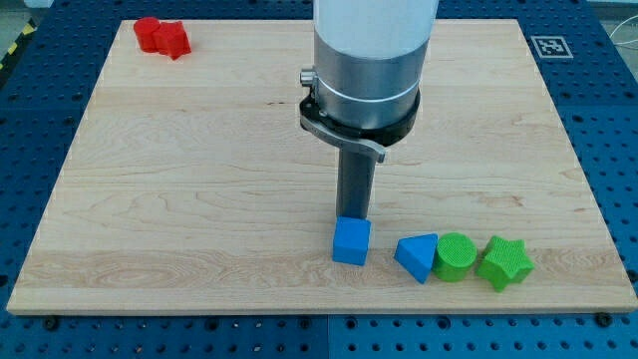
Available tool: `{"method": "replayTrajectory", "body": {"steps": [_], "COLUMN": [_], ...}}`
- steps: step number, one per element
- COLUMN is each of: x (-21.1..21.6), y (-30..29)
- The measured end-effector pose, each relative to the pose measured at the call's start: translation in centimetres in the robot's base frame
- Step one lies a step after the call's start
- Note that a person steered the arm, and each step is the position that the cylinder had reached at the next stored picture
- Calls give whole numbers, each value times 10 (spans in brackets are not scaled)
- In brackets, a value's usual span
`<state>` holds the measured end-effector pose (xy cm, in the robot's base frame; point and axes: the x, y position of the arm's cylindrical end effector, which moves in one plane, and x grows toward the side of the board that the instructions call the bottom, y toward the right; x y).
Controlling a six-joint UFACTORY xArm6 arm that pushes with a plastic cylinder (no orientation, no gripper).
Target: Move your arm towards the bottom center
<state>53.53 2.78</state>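
My dark rod comes down from the grey arm at the view's centre, and my tip [352, 216] rests on the wooden board just above a blue cube [351, 241], touching or nearly touching its top edge. To the cube's right, along the view's bottom right, lie a blue triangular block [418, 257], a green round block [455, 256] and a green star block [503, 262], close together in a row.
Two red blocks, a round one [148, 32] and a star-like one [172, 40], sit together at the board's top left corner. The board's bottom edge [319, 311] runs just below the row of blocks. A black-and-white marker [549, 46] sits at the top right.
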Motion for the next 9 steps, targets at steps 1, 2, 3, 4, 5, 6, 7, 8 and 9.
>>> {"method": "replayTrajectory", "body": {"steps": [1, 2, 3, 4, 5, 6, 7, 8, 9], "x": [5, 0, -9, -10, -10, -10, 0, 11, 31], "y": [0, 0, -5, -20, -39, -51, -67, -70, -69]}}
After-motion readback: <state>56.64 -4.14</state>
